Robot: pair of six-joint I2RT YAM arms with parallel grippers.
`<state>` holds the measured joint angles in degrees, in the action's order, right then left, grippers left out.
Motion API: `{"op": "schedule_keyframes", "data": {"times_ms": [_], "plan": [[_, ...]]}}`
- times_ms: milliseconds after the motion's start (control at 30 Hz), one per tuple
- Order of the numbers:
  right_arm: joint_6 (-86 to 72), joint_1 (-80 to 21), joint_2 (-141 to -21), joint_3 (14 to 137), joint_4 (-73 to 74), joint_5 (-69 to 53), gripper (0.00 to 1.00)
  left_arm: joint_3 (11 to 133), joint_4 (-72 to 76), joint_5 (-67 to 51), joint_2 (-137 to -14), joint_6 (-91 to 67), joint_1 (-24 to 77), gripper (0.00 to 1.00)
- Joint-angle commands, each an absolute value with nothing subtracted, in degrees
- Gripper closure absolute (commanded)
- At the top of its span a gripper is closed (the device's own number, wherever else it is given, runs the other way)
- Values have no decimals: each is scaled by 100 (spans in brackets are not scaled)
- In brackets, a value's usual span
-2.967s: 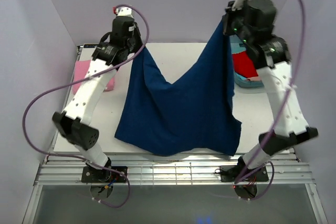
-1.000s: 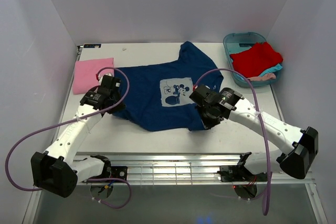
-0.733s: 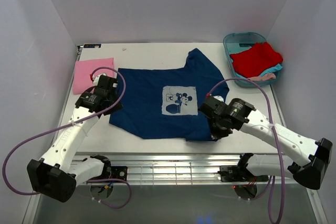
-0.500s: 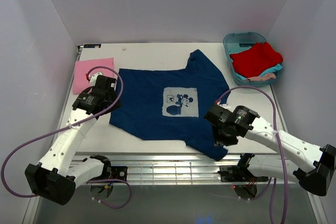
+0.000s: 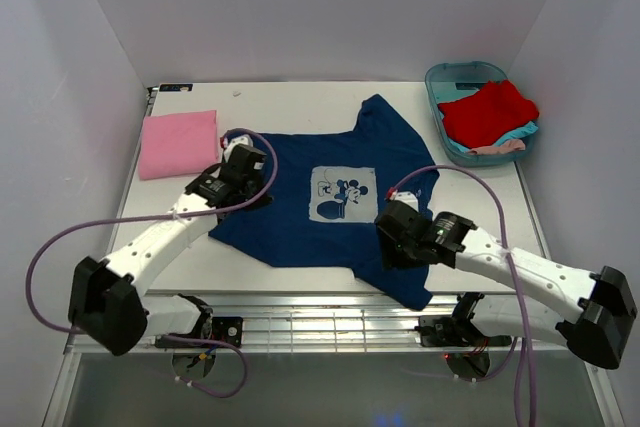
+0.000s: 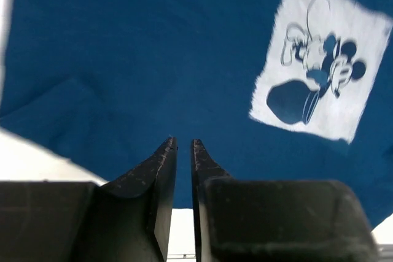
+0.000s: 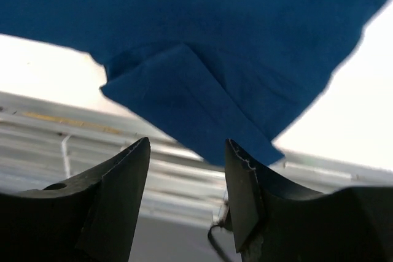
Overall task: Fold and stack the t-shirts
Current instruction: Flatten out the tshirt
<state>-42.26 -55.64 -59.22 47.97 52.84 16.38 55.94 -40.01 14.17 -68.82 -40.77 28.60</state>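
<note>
Your left gripper (image 6: 183,143) hovers over the left part of the navy t-shirt (image 5: 290,212), its black fingers nearly together with only a thin slit between them and nothing in it. At the far left corner of the desk (image 5: 300,107) a pink t-shirt (image 5: 177,143) lies folded into a soft, neat rectangle. The navy t-shirt lies spread across the middle of the desk, print side up. Its cloth is smooth and matte, and a pale square cartoon print (image 5: 342,194) with rough edges sits at its centre. One sleeve points toward the far edge. The other sleeve reaches the near edge. Your right gripper (image 7: 188,142) hangs just above that sleeve with its fingers wide apart, gripping nothing. At the far right corner a teal plastic tub (image 5: 437,77) with rounded corners holds a crumpled red t-shirt (image 5: 488,110), and a teal t-shirt (image 5: 520,133) shows beneath it. The desk top is plain white, a slatted metal rail (image 5: 330,322) runs along its near edge, and pale lilac walls (image 5: 330,7) close in three sides.
</note>
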Motion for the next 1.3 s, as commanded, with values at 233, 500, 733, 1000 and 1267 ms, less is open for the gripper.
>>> {"op": "schedule_keyframes", "data": {"times_ms": [233, 500, 733, 1000, 1267], "plan": [[-3077, -5309, -7224, 4297, 2339, 1775, 51, 5493, -2874, 1423, -8041, -3946, 3349, 48], [-2883, -5212, -7840, 4430, 2180, 1802, 54, 5195, -3146, 1573, -8147, -3999, 3349, 48], [-3058, -5203, -7673, 4263, 2346, 1793, 56, 4799, -3646, 1441, -8086, -4236, 3349, 48], [-3138, -5203, -7497, 4236, 2408, 1811, 56, 4167, -4542, 1599, -7314, -4631, 3349, 48], [-3208, -5203, -7410, 4114, 2391, 1767, 57, 4359, -5546, 1723, -6277, -5475, 3480, 48]]}}
